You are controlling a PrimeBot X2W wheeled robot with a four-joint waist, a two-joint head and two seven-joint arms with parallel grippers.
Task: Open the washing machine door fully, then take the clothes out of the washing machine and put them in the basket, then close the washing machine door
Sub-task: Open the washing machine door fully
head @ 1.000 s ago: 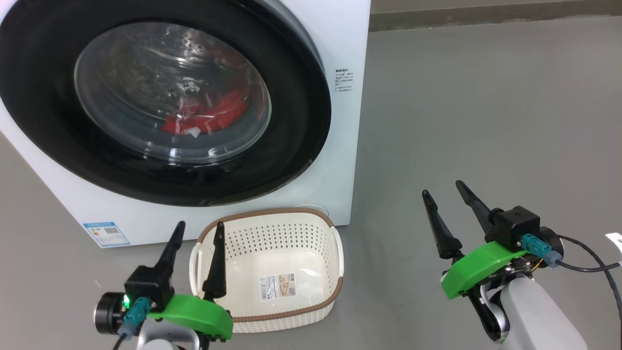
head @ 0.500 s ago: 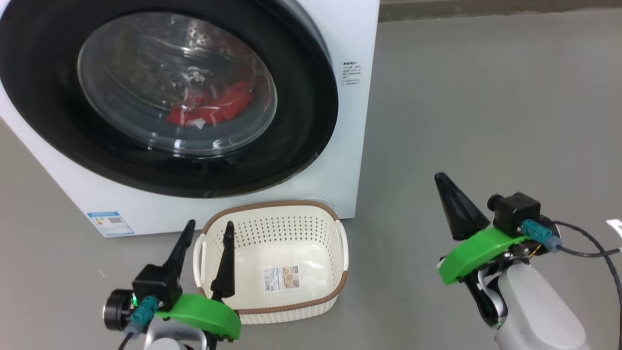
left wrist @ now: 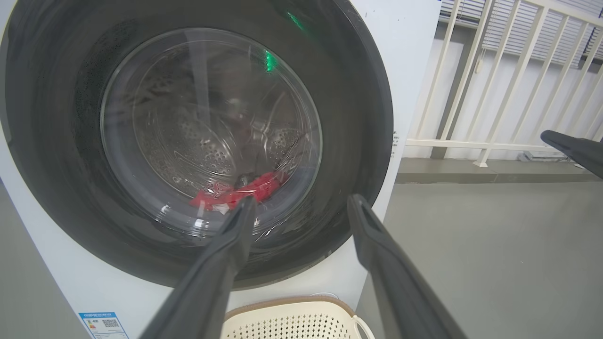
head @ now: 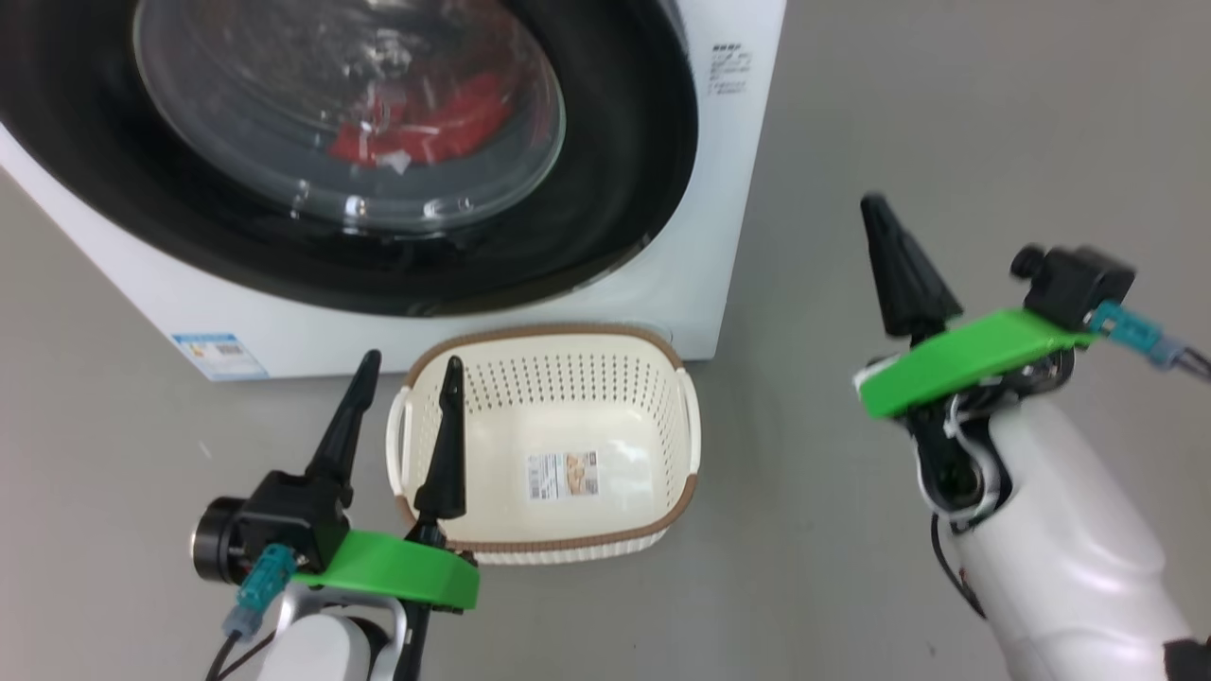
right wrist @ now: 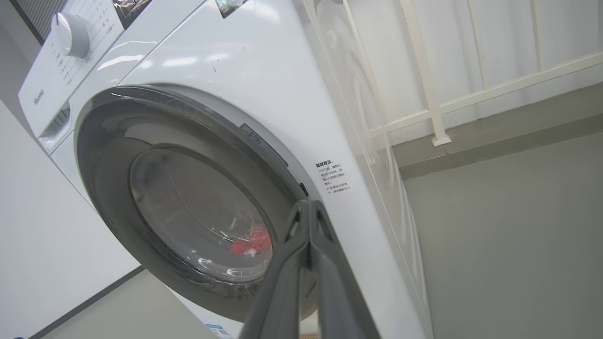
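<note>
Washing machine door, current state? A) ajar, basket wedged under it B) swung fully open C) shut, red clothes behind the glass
C: the washing machine door has its black ring lying flat against the front of the washing machine, and the clothes show red through its glass.

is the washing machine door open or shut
Shut. The washing machine door sits flush against the washing machine with no gap at its rim, and the clothes show red behind its glass.
</note>
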